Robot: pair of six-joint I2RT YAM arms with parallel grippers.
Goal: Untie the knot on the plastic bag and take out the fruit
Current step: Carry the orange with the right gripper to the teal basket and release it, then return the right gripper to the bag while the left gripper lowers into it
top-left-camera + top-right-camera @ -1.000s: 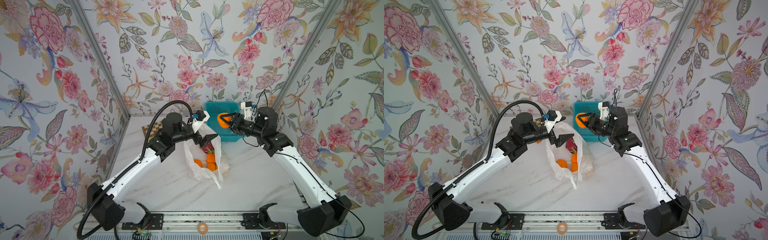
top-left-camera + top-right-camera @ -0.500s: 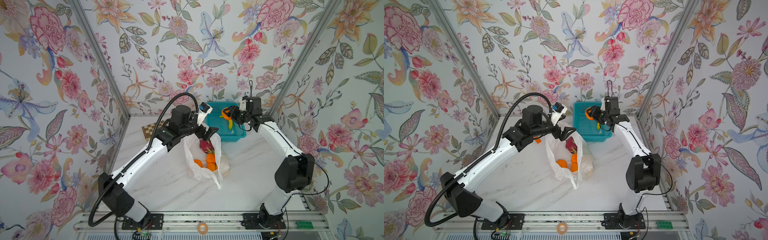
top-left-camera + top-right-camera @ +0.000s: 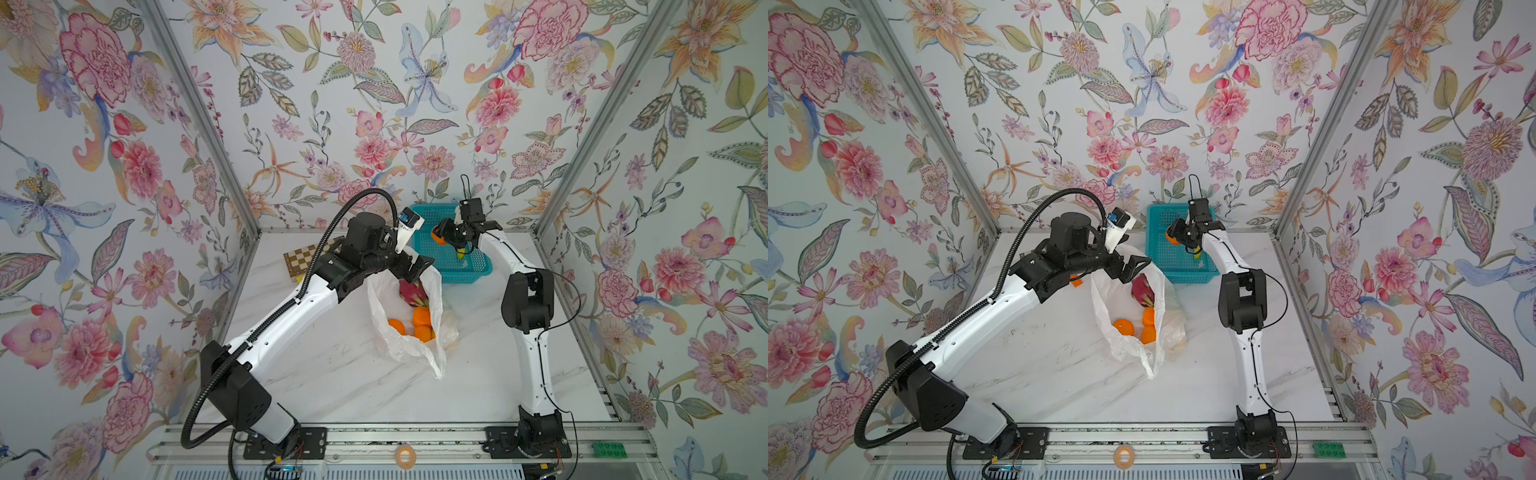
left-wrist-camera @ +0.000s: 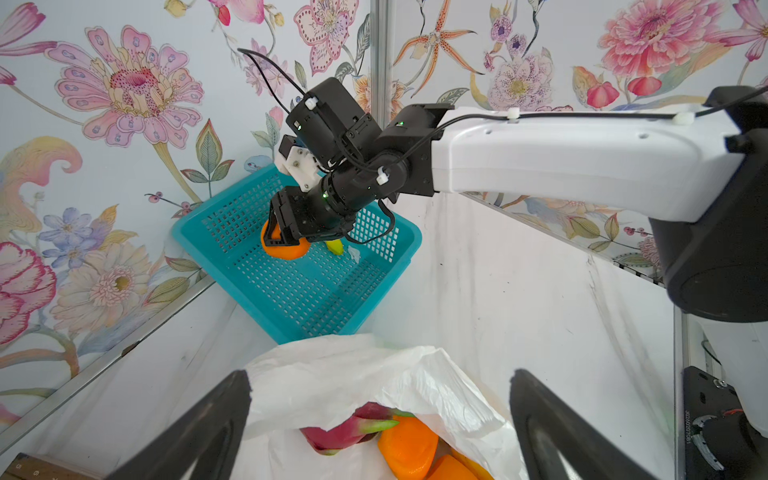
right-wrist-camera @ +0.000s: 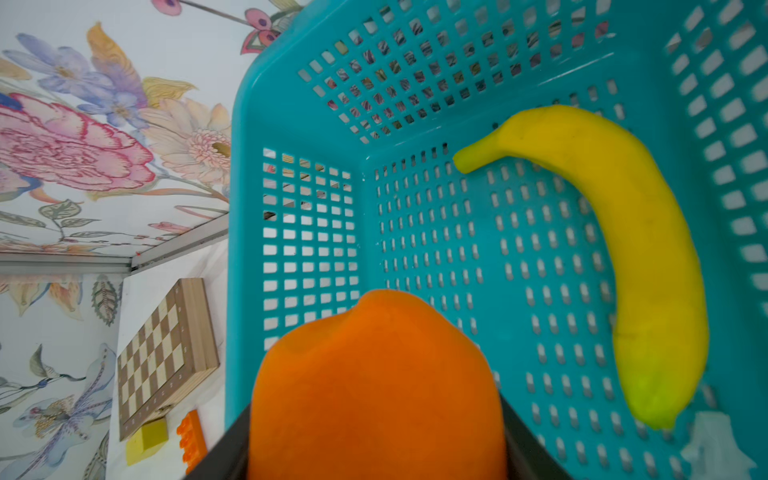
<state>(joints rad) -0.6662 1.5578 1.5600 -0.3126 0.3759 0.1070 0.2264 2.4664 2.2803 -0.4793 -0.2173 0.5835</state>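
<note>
The white plastic bag (image 3: 399,336) (image 3: 1121,303) lies on the marble table with its mouth open; no knot shows. Inside it lie oranges (image 3: 422,318) (image 4: 409,444) and a pink dragon fruit (image 3: 411,291) (image 4: 353,428). My left gripper (image 3: 417,268) (image 3: 1133,266) (image 4: 380,382) hovers open at the bag's mouth, both fingers in the air above the rim, holding nothing. The right gripper (image 3: 438,237) (image 3: 1172,237) (image 5: 376,419) is shut on an orange (image 5: 374,374) (image 4: 286,247), held low inside the teal basket (image 3: 469,272) (image 5: 249,166).
A yellow banana (image 5: 648,257) (image 4: 334,247) lies in the basket. A wooden chessboard (image 3: 303,259) (image 5: 166,353) sits at the back left, with a yellow block (image 5: 147,436) and an orange block (image 5: 191,440) beside it. Floral walls close three sides.
The right arm has come down, carrying the orange from above the basket to low inside it. The left arm has also dropped, its gripper staying open at the bag's mouth.
</note>
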